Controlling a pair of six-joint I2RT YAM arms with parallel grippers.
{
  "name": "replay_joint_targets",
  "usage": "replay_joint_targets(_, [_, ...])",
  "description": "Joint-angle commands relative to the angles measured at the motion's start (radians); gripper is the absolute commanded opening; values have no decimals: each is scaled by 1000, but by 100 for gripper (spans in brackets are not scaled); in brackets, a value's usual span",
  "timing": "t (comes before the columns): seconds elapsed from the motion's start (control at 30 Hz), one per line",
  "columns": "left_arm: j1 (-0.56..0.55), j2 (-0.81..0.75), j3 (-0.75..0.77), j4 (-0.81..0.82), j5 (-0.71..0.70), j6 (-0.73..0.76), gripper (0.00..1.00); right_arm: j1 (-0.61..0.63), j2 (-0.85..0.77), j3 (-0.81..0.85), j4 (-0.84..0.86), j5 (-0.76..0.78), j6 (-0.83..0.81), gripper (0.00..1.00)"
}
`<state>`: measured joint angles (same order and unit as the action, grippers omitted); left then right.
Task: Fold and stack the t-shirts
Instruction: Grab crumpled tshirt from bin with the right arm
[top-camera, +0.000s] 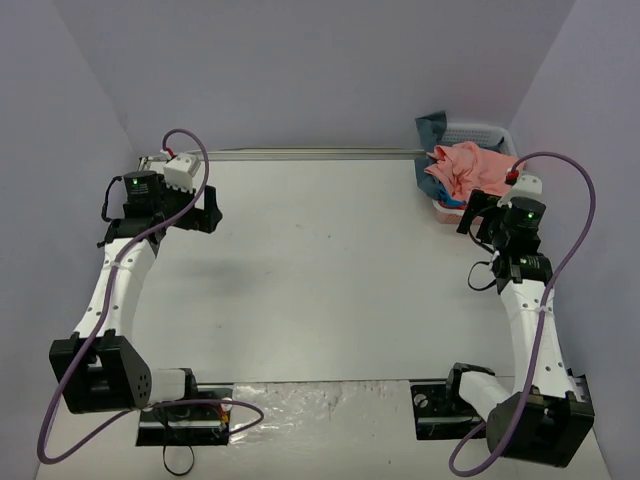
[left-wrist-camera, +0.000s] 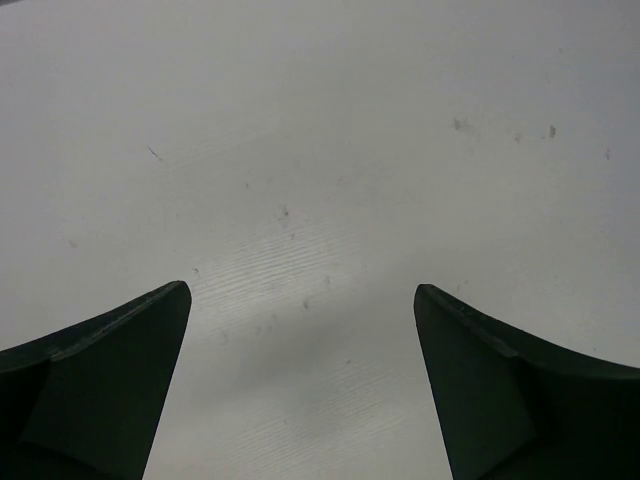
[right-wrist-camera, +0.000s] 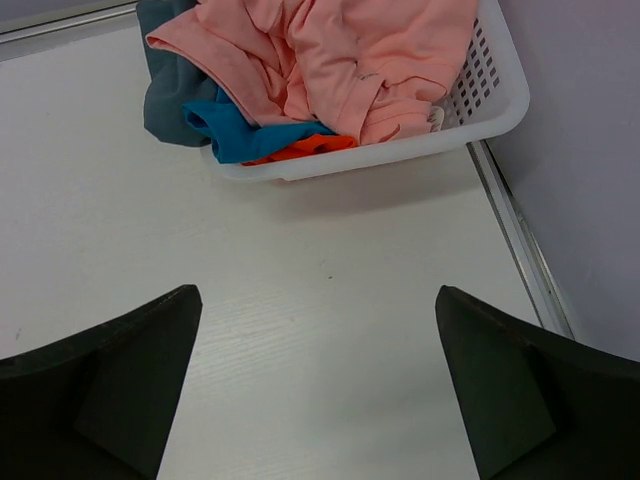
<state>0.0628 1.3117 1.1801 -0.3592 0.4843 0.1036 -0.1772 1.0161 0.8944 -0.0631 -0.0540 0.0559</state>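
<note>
The shirts (top-camera: 462, 170) are heaped, unfolded, in a white lattice basket (right-wrist-camera: 500, 100) that stands in the far right corner of the bench (top-camera: 320, 260), close to the right wall (right-wrist-camera: 590, 180). The pink shirt (right-wrist-camera: 340, 50) lies crumpled on top and covers most of the heap. Below it a blue shirt (right-wrist-camera: 245, 135) and an orange shirt (right-wrist-camera: 310, 148) spill over the basket's near rim. A grey shirt (right-wrist-camera: 165, 100) hangs off the basket's left end; whether it reaches the bench cannot be told. The right gripper (right-wrist-camera: 318, 292) hangs over the bench just on the near side of the basket, by the right edge, pointed at the heap but apart from it. Its fingers are spread wide, released, with only bench surface between them. The left gripper (left-wrist-camera: 300, 295) is well apart from the shirts, near the far left corner. Its fingers are likewise spread wide and grasp nothing. The bench under them shows only faint specks and scratches. Both arms reach from their bases at the near edge along the bench's left and right sides.
</note>
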Motion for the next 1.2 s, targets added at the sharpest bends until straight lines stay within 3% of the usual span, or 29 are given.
replay_joint_targets(0.0, [8, -66, -25, 14, 48, -31, 94, -5, 6, 83, -27, 7, -22, 100])
replay_joint_targets(0.17, [22, -80, -37, 40, 31, -62, 94, -33, -86, -10, 34, -199, -143, 100])
replay_joint_targets(0.3, [23, -72, -37, 40, 30, -50, 94, -28, 19, 9, -16, -256, -295, 100])
replay_joint_targets(0.47, [25, -78, -57, 54, 59, -47, 94, -25, 292, 235, -30, -71, -347, 100])
replay_joint_targets(0.7, [29, -124, -109, 91, 37, -22, 94, -7, 524, 455, 94, 138, -357, 99])
replay_joint_targets(0.87, [32, -126, -99, 72, 42, -16, 94, -1, 642, 569, 94, 175, -352, 98])
replay_joint_targets(1.17, [32, -111, -102, 63, 51, -5, 95, 7, 792, 594, 85, 129, -337, 96])
